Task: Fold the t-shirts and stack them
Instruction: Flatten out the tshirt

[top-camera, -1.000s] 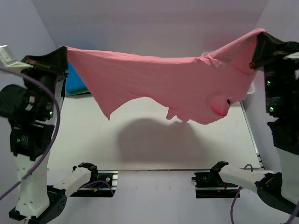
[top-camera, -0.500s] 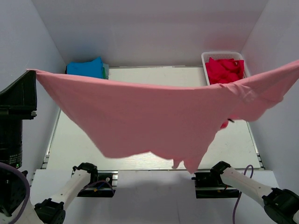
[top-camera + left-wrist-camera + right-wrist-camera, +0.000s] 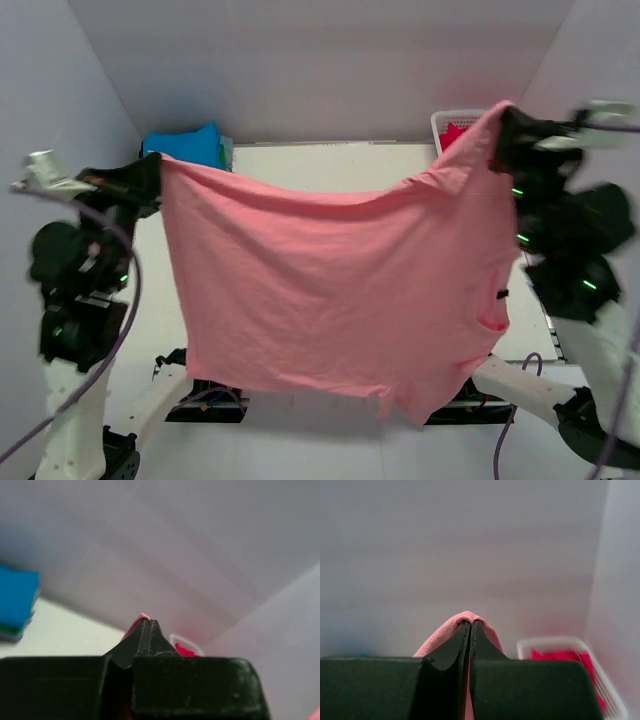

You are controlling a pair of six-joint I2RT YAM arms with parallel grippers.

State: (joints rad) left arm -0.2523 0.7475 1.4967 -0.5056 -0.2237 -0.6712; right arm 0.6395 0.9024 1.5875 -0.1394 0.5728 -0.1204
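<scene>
Salmon pink cotton hangs between the two arms: the pink t-shirt is spread wide like a curtain, held up above the table. The left gripper is clamped on its upper left corner. The right gripper is clamped on its upper right corner, which sits higher in the top view, so the top edge sags and slopes down toward the left. All the cloth falls below and between the two grippers. Its lower hem overlaps the arm bases in the top view, with a sleeve dangling on the right side. In the left wrist view the fingers are pressed together with a sliver of pink at their tips; in the right wrist view a pink fold wraps over the closed tips. At the table's far left corner a folded blue t-shirt lies on a green t-shirt. At the far right, a crimson t-shirt lies inside the white basket.
</scene>
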